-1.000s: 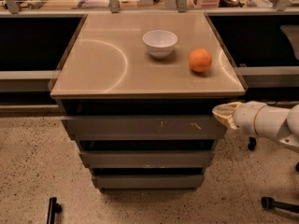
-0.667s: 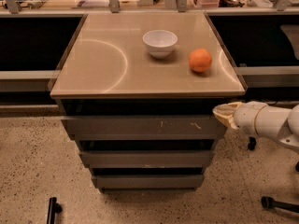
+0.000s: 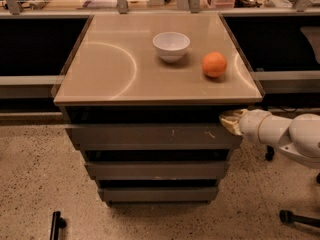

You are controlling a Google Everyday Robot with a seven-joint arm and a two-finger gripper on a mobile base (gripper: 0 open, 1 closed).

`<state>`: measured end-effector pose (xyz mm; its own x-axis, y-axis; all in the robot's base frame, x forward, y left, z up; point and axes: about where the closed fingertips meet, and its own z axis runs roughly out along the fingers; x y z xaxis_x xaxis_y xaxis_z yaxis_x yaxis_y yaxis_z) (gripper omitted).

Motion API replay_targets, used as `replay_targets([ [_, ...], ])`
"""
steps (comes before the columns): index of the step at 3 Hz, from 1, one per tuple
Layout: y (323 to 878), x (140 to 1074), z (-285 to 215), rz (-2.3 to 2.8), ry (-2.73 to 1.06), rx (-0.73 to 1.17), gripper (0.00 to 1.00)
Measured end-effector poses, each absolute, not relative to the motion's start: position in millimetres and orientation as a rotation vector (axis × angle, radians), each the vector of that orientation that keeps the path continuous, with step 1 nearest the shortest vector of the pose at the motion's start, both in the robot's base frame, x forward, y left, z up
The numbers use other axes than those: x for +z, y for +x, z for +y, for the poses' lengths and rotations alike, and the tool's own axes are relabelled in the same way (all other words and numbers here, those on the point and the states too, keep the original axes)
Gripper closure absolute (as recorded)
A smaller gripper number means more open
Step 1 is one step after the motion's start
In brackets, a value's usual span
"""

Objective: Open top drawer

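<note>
The top drawer [image 3: 150,136] is the widest grey-brown front under the tan cabinet top, with pale scratch marks right of centre. It stands out a little from the cabinet, with a dark gap above its front edge. My gripper [image 3: 229,121] comes in from the right on a white arm [image 3: 285,134] and sits at the drawer's upper right corner, just under the top's edge.
A white bowl [image 3: 171,45] and an orange [image 3: 214,64] stand on the cabinet top [image 3: 110,69]. Two narrower grey drawers [image 3: 157,170] lie below the top one. Speckled floor surrounds the cabinet, with black chair-base legs at lower left [image 3: 56,224] and lower right [image 3: 297,218].
</note>
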<state>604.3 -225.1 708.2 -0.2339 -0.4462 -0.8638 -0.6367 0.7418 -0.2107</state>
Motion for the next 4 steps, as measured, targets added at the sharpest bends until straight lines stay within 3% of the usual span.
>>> replay_targets([
  [4, 622.3, 686.0, -215.0, 1.907, -0.869, 0.275, 1.0],
])
